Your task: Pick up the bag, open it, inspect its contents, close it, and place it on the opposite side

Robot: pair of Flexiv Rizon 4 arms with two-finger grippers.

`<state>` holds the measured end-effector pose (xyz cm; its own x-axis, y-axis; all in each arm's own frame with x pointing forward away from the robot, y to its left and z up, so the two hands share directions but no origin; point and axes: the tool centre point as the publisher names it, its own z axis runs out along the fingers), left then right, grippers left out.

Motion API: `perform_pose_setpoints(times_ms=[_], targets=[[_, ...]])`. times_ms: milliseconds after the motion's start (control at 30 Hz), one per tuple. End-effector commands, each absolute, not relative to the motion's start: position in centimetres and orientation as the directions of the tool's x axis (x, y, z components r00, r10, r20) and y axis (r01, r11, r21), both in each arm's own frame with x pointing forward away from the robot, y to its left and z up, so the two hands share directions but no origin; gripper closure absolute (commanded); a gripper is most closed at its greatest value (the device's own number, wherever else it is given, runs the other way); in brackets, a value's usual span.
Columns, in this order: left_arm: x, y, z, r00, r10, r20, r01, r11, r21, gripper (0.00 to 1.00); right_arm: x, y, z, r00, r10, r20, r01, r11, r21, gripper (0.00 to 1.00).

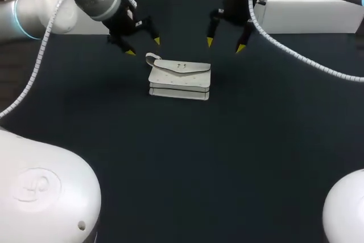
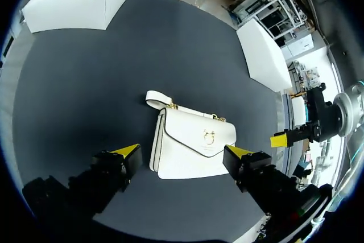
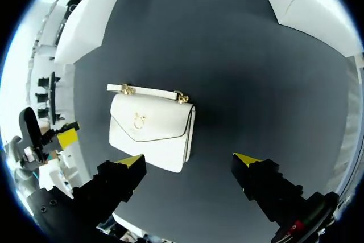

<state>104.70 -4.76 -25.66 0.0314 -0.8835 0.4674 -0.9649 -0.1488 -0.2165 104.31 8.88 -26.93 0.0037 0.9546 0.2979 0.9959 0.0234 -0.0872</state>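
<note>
One white bag (image 1: 180,79), flap shut so contents hidden, lies on the dark table (image 1: 182,163) between two grippers — left gripper (image 1: 144,46) and right gripper (image 1: 224,45) both spread wide, empty

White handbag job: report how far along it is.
Done: nothing visible. The white leather flap handbag lies flat mid-table on the dark tabletop, flap shut. In hand: nothing; the left gripper and right gripper hover open near its far corners, apart from it. Left: picking up, opening, inspecting, closing, placing on the opposite side.
</note>
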Motion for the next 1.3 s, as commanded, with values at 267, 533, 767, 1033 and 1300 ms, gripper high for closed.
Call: perform_pose_setpoints(times_ms=[267, 533, 767, 1033, 1300], targets=[[105.1, -3.2, -28.0, 0.114, -0.708, 0.697, -0.99, -0.143, 0.016, 0.0, 103.0, 8.0, -28.5, 0.17, 0.739, 0.652, 0.979, -0.204, -0.024, 0.0], [105.1, -4.4, -29.6, -0.058, -0.628, 0.776, -0.998, 0.012, -0.066, 0.0, 102.6, 9.1, -28.7, 0.157, 0.687, 0.71, 0.968, -0.25, 0.028, 0.0], [105.7, -5.0, -30.1, -0.141, -0.568, 0.811, -0.989, 0.12, -0.089, 0.0, 102.4, 10.2, -28.9, 0.132, 0.678, 0.723, 0.973, -0.229, 0.037, 0.0], [105.7, -5.0, -30.1, -0.141, -0.568, 0.811, -0.989, 0.12, -0.089, 0.0, 102.4, 10.2, -28.9, 0.132, 0.678, 0.723, 0.973, -0.229, 0.037, 0.0], [106.2, -6.2, -30.8, -0.091, -0.514, 0.853, -0.993, 0.111, -0.038, 0.0, 103.4, 11.2, -30.7, 0.144, 0.655, 0.742, 0.976, -0.219, 0.004, 0.0]])
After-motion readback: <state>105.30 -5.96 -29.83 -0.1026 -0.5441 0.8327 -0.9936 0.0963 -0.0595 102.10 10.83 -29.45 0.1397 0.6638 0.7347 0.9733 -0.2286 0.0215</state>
